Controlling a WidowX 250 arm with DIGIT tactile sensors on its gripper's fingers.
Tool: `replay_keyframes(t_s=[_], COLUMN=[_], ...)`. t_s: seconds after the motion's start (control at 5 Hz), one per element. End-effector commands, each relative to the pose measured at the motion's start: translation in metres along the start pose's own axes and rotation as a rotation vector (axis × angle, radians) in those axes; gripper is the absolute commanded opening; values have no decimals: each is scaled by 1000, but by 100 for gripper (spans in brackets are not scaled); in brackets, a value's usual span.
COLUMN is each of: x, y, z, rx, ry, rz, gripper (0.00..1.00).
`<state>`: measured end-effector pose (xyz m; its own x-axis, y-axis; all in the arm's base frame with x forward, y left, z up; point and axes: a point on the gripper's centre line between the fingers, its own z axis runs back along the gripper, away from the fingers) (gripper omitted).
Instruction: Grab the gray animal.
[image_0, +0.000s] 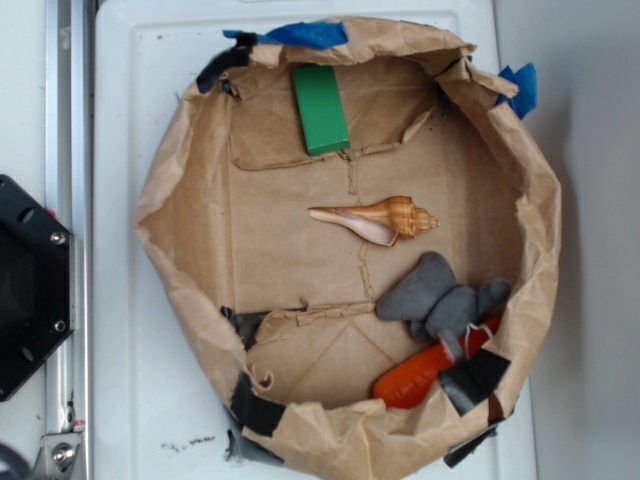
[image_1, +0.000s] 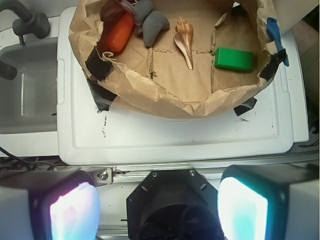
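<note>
Two glowing fingers (image_1: 75, 212) of the pincer (image_1: 159, 210) stand wide apart with nothing between them, well short of the paper-lined basket (image_1: 150, 97) on the white table (image_1: 175, 135). Far ahead of the pincer, from left to right, lie an orange handle (image_1: 119, 33), the gray animal (image_1: 150, 22) touching it, a shell (image_1: 184, 39) and a green block (image_1: 234, 59).

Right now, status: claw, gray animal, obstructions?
Claw open, outside the paper bin. Gray animal untouched, lying on orange tool handle. Seashell close beside it.
</note>
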<state>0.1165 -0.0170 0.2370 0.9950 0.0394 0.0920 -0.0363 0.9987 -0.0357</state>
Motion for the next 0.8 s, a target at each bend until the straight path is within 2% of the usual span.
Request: replay_keyframes(t_s=[0.0, 0.2, 0.4, 0.6], x=[0, 33, 61, 80], y=[0, 16, 24, 25], z=[0, -7, -14, -24], rx=[0, 31, 20, -75], ry=[0, -27, -65, -137], rz=[0, -20, -92, -262], gripper=[100, 100, 100, 100])
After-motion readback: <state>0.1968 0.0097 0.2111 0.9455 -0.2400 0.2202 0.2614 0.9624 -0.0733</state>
